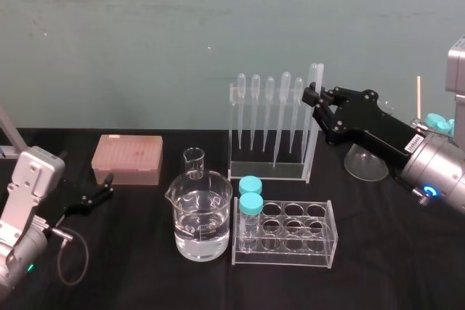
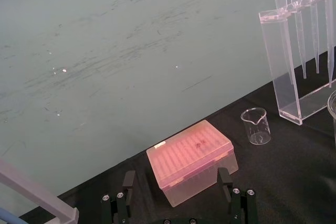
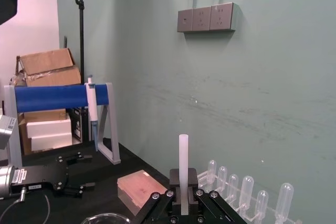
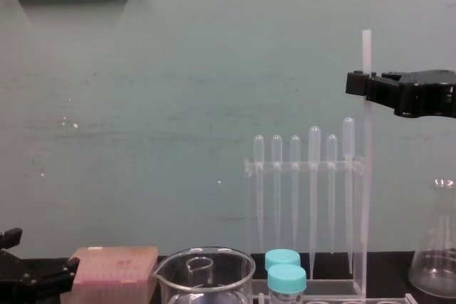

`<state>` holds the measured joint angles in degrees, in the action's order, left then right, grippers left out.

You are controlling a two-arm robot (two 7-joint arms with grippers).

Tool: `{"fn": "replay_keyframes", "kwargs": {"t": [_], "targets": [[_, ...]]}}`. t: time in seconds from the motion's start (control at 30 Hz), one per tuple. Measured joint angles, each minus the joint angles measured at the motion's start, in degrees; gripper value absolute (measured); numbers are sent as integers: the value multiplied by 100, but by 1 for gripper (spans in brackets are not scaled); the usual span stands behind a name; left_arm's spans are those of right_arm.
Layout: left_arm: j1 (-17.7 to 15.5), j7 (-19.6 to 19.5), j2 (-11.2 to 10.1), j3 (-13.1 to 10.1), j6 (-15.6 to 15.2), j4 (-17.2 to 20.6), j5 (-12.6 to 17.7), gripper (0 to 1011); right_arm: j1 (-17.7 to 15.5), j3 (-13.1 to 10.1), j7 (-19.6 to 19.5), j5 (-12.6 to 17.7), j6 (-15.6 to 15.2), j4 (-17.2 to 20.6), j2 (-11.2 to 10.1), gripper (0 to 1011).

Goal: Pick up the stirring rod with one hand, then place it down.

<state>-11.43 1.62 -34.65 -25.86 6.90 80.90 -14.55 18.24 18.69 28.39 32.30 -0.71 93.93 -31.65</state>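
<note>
The right pincer (image 1: 314, 96) is pressed onto the stirring rod (image 1: 314, 117), pinching it a little below its top end. The rod stands upright just beside the right end of the pipette rack (image 1: 270, 170), rising above the pipettes, with its lower end down by the rack's base. Far to the left of the rack, beyond the pink tip box (image 1: 127, 159), the left pincer (image 1: 109, 184) sits low over the black tabletop (image 1: 392, 252), its fingers (image 2: 128, 181) spread and holding nothing.
</note>
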Motion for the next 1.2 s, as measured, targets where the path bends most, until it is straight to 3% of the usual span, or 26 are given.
{"fn": "replay_keyframes", "kwargs": {"t": [1.2], "targets": [[0, 0, 0, 0, 0, 0, 0, 1000, 64, 66, 142, 87, 73, -110, -6, 69]]}}
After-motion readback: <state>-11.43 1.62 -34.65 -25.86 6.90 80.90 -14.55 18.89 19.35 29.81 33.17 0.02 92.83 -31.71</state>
